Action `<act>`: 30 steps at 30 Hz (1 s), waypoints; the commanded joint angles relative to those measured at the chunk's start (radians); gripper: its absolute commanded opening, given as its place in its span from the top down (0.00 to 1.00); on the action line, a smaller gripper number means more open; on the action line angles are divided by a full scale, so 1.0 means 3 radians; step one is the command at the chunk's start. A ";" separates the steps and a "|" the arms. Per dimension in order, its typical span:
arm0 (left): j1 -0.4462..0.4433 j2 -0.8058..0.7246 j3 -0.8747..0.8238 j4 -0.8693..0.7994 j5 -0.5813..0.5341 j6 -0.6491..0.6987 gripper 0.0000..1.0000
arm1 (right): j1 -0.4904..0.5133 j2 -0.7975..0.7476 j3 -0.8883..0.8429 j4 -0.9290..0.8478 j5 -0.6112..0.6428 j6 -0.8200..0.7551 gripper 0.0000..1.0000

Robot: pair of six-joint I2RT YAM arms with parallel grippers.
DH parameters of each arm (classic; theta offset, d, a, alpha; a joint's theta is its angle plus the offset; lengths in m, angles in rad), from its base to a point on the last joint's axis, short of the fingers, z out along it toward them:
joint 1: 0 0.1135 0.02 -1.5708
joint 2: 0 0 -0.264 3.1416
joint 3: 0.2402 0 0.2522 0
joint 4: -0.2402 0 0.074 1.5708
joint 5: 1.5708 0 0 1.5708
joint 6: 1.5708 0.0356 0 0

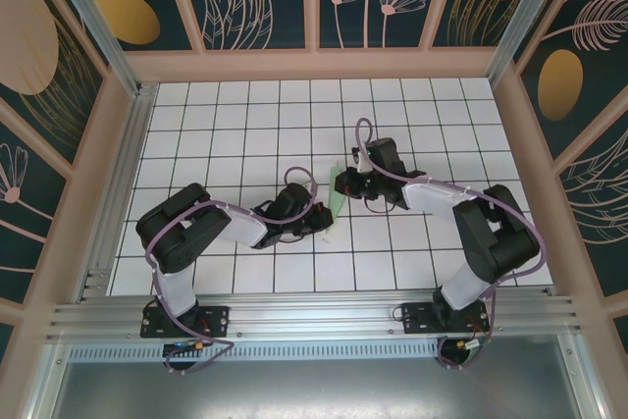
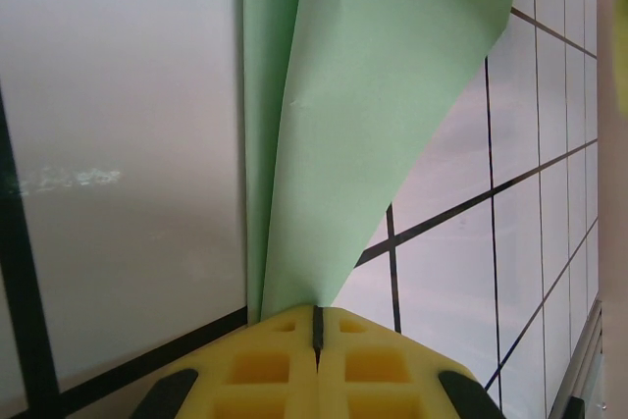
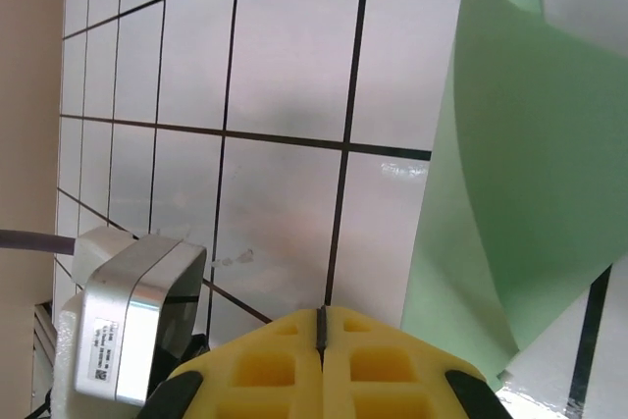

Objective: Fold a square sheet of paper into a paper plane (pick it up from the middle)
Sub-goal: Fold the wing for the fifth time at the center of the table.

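The light green sheet of paper (image 1: 337, 197) stands folded over on itself in the middle of the tiled floor, between my two grippers. In the left wrist view the sheet of paper (image 2: 363, 115) rises in two layers straight out of the tip of my left gripper (image 2: 317, 307), whose yellow jaws are shut on its lower edge. My left gripper (image 1: 322, 213) sits just below the sheet. My right gripper (image 3: 321, 309) is shut with nothing between its jaws, and the sheet of paper (image 3: 520, 193) curls just to its right. My right gripper (image 1: 345, 183) is at the sheet's upper end.
White tiled floor (image 1: 245, 125) with black grid lines lies inside a wooden frame (image 1: 314, 64). A metal rail (image 1: 314, 316) runs along the near edge. The left arm's silver camera housing (image 3: 128, 321) shows close by in the right wrist view.
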 commanded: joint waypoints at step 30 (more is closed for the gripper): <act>-0.0032 0.0145 -0.0268 -0.0476 0.0033 0.0157 1.00 | -0.0108 0.1094 0.0661 -0.0102 -0.0057 -0.0185 0.94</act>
